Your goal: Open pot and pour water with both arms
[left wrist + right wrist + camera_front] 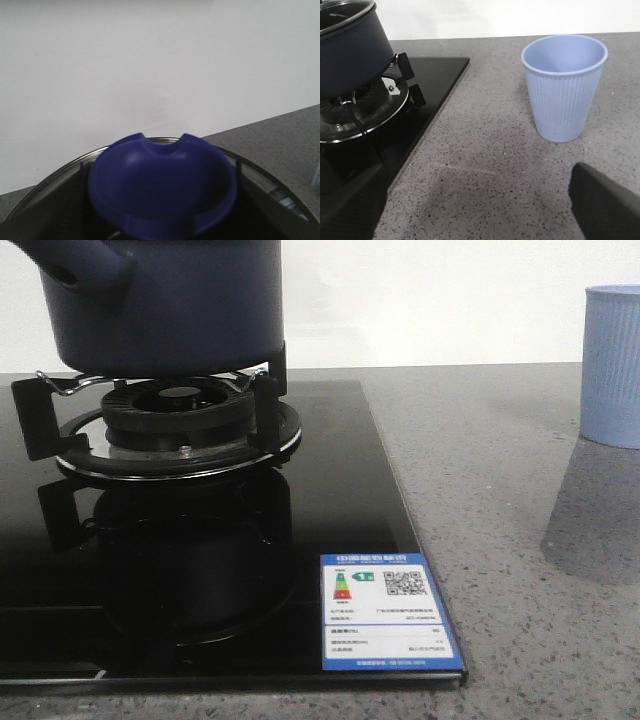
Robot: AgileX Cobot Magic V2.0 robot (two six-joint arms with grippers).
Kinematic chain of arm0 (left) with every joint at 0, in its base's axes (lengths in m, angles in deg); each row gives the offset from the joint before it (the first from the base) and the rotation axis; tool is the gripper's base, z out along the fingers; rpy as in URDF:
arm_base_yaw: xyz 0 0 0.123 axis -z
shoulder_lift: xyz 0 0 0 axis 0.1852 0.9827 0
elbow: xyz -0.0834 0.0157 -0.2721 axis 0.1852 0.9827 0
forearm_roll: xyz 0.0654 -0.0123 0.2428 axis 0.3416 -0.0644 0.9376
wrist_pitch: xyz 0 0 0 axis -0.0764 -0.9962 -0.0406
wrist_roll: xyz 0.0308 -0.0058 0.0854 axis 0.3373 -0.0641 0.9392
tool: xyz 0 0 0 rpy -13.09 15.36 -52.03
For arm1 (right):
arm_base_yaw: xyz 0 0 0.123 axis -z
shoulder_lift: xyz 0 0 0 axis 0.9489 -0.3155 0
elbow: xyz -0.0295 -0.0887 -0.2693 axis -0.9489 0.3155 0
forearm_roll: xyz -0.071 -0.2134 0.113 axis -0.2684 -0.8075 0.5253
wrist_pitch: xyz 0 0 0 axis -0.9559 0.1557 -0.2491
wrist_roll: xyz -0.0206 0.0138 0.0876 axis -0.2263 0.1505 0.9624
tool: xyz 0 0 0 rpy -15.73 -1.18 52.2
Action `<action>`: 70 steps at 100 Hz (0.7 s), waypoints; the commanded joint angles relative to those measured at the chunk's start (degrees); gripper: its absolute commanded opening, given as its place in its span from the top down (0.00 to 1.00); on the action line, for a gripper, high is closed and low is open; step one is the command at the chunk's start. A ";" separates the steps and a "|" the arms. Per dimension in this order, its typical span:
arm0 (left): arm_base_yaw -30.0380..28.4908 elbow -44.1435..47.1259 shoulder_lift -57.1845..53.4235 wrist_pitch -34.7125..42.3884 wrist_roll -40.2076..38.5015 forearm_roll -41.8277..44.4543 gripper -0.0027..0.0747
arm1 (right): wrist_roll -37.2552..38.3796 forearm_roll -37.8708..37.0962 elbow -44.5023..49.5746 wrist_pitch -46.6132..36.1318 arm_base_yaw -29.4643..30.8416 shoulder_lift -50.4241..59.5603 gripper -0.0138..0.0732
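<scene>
- A dark navy pot point(165, 305) sits on the metal supports of a gas burner point(178, 410), at the left side of a glossy black stove top point(200, 580) set into a speckled grey surface point(520, 540).
- The pot's short hollow tube handle point(70, 265) juts toward the upper left in the front view.
- The right wrist view shows a glass lid point(345, 12) with a metal rim resting on the pot.
- A light blue ribbed cup point(565, 87) stands upright on the surface, well apart from the stove and to its right; it is partly cut off at the edge of the front view.
- An energy label point(388, 612) with a square code is stuck at the near right corner of the stove top.
- The right gripper point(480, 205) hangs above the bare surface between stove and cup, its two black fingers point(602, 205) spread wide and holding nothing.
- In the left wrist view a deep blue notched knob point(162, 187) fills the lower middle, ringed by the lid's metal rim; the left gripper's dark, blurred fingers show on both sides of the knob, but whether they are closed on it cannot be told.
- A plain white wall point(160, 65) runs behind the surface.
</scene>
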 commanded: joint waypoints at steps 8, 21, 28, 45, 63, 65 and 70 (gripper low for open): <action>0.02 -2.06 -5.26 4.63 -0.66 -0.05 0.41 | -0.68 1.28 -1.97 -4.08 -0.02 -1.00 0.07; -1.50 -2.06 -8.83 4.63 -0.66 -0.05 0.41 | -0.76 1.28 -1.97 -5.03 -0.02 -1.00 0.07; -2.39 -2.06 -10.89 4.26 -0.66 -0.05 0.41 | -0.76 0.70 -1.85 -5.96 -0.02 -1.00 0.07; -5.36 -2.06 -15.59 1.79 -0.66 0.36 0.41 | -0.82 0.03 0.53 -8.98 -0.02 -1.00 0.07; -8.46 -2.06 -19.87 -1.77 -0.66 1.51 0.41 | -0.82 0.03 5.73 -16.43 -0.02 -1.00 0.07; -8.87 -2.06 -20.34 -1.96 -0.66 1.51 0.41 | -0.82 0.03 6.34 -17.51 -0.02 -1.00 0.07; -9.74 -2.06 -21.31 -2.81 -0.66 1.51 0.41 | -0.82 0.03 7.50 -19.37 -0.02 -1.00 0.07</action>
